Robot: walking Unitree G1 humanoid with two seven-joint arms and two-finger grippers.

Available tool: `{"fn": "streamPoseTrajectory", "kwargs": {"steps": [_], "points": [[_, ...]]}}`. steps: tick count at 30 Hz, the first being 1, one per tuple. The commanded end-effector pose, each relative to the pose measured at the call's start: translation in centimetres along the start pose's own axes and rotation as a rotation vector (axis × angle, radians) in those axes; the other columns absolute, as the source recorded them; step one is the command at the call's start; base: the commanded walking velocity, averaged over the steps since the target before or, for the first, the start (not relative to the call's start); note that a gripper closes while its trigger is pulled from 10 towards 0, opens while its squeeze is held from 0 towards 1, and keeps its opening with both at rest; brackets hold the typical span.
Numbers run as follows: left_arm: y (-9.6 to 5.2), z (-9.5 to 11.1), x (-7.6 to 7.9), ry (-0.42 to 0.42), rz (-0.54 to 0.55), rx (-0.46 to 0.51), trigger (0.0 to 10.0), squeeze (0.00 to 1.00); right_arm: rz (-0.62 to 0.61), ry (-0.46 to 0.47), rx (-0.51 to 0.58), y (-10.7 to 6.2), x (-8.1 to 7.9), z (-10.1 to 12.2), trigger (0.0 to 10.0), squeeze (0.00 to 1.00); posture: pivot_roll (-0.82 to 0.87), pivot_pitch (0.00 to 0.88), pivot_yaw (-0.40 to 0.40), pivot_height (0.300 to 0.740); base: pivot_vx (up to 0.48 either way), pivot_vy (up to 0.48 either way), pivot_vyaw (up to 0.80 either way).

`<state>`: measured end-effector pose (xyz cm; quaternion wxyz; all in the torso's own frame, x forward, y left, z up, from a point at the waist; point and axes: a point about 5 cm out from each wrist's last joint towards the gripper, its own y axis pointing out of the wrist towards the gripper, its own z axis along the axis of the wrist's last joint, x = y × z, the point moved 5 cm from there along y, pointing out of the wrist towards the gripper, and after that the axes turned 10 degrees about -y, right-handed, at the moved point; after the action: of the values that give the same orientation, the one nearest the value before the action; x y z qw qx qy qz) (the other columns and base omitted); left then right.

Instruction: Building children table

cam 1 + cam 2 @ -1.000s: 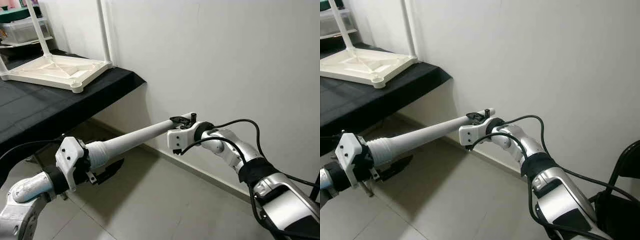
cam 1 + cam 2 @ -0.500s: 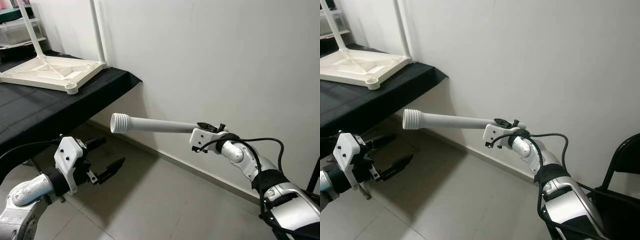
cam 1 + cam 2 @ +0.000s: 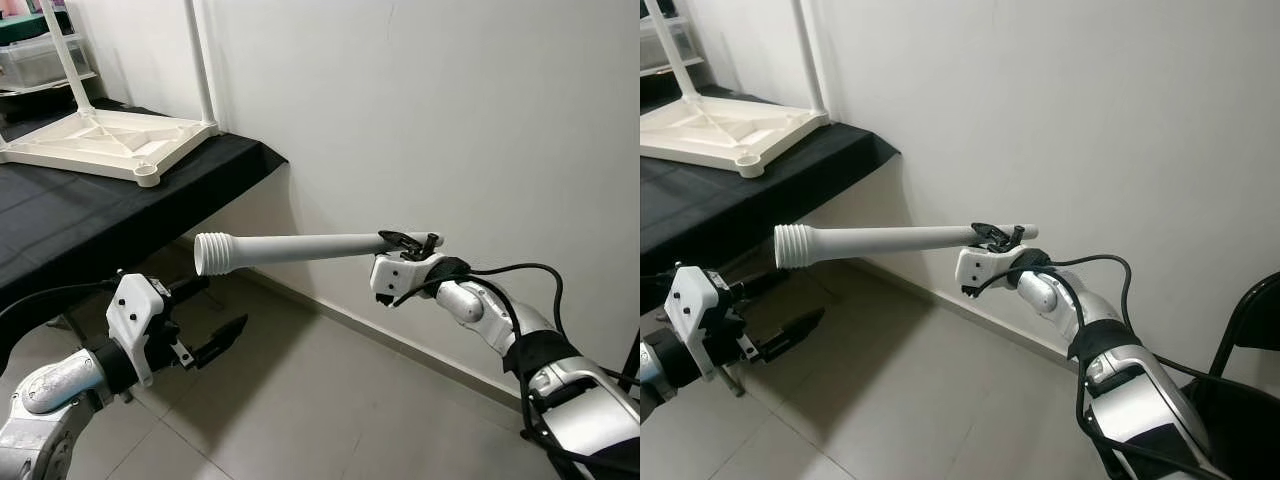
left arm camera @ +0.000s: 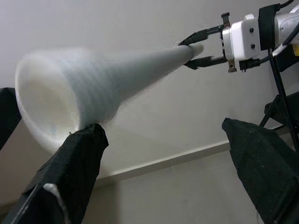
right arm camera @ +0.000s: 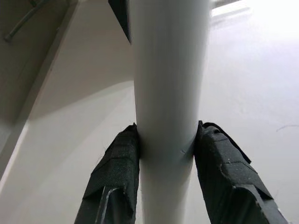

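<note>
My right gripper [image 3: 408, 240] is shut on the thin end of a white table leg [image 3: 300, 248], which it holds level over the floor with the threaded wide end [image 3: 210, 254] pointing to my left. In the right wrist view both black pads [image 5: 114, 172] press the leg [image 5: 168, 84]. My left gripper [image 3: 215, 315] hangs open just below and left of the threaded end, touching nothing. The upturned white tabletop [image 3: 110, 140] lies on the black-clothed table [image 3: 120, 215] at the upper left, with two legs [image 3: 200, 60] standing up from it and an empty corner socket [image 3: 147, 176] facing me.
A white wall [image 3: 420, 110] runs close behind the leg, with a skirting board along the tiled floor [image 3: 320, 400]. A black chair [image 3: 1250, 340] stands at the far right. Storage boxes [image 3: 40, 55] sit on shelves behind the table.
My left gripper has let go of the leg's wide end and opened. The right gripper alone now carries the leg, which has swung up level and shifted a little right.
</note>
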<state>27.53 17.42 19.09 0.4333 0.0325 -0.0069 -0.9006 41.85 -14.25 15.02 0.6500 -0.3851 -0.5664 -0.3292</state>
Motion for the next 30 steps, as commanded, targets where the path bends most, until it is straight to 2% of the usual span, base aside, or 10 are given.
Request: {"fn": "streamPoseTrajectory", "kwargs": {"steps": [1, 30], "points": [[-0.34, 0.46, -0.36, 0.014, 0.011, 0.0, 10.0, 0.0, 0.002, -0.012, 0.022, -0.03, -0.03, 0.31, 10.0, 0.0, -0.05, 0.0, -0.044, 0.74, 0.0, 0.0, 0.0], [-0.34, 0.46, -0.36, 0.014, 0.011, 0.0, 10.0, 0.0, 0.002, -0.012, 0.022, -0.03, -0.03, 0.31, 10.0, 0.0, -0.05, 0.0, -0.044, 0.74, 0.0, 0.0, 0.0]]}}
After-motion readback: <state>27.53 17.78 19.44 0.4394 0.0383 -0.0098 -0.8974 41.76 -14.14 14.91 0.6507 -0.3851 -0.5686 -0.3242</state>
